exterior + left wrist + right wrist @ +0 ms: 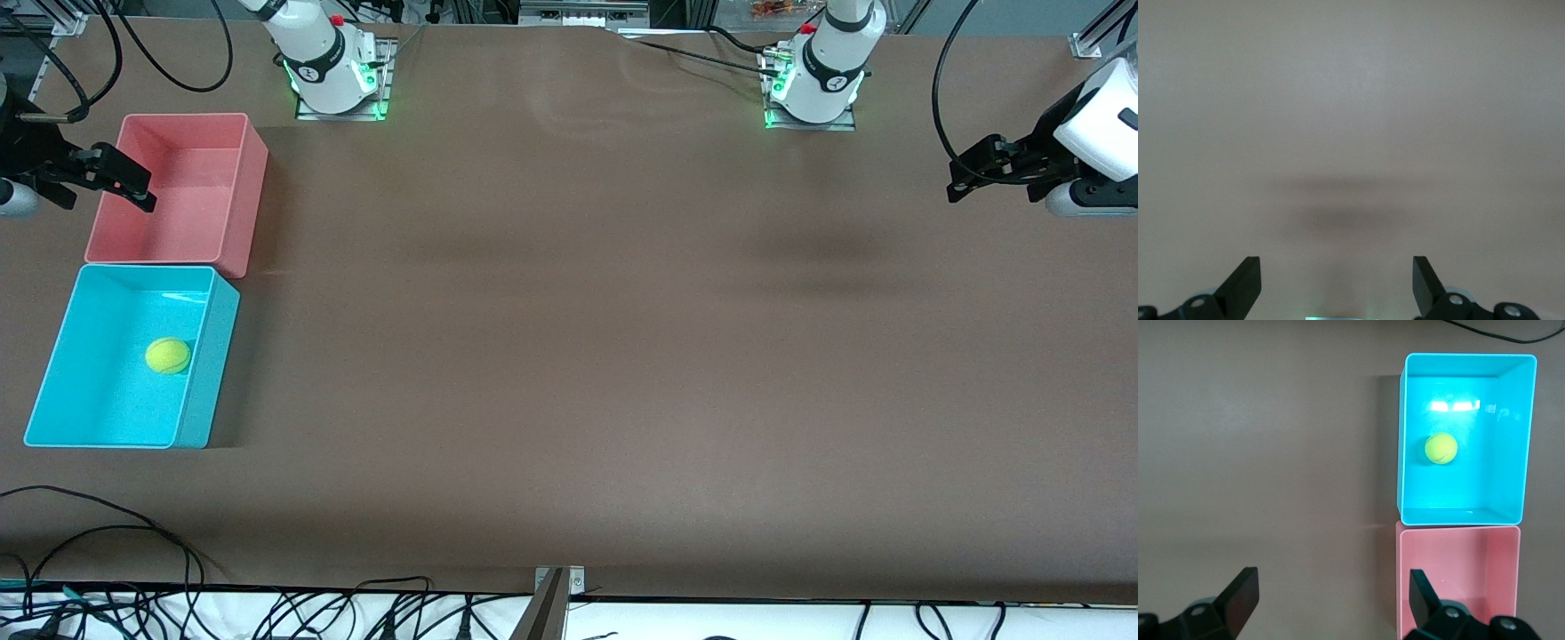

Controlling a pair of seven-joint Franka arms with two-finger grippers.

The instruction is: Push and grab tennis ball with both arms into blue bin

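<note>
The tennis ball (167,356) lies inside the blue bin (209,373), on its floor, at the right arm's end of the table. The right wrist view shows the ball (1441,449) in the blue bin (1401,440) as well. My right gripper (111,182) is open and empty, up over bare table beside the inner edge of the pink-red bin; its jaws (1333,580) stand wide apart. My left gripper (965,173) is open and empty, up over bare table at the left arm's end; in the left wrist view (1336,267) only tabletop lies under it.
The pink-red bin (249,196) stands empty, touching the blue bin and farther from the front camera. It also shows in the right wrist view (1458,529). Black cables (133,524) lie along the table's front edge.
</note>
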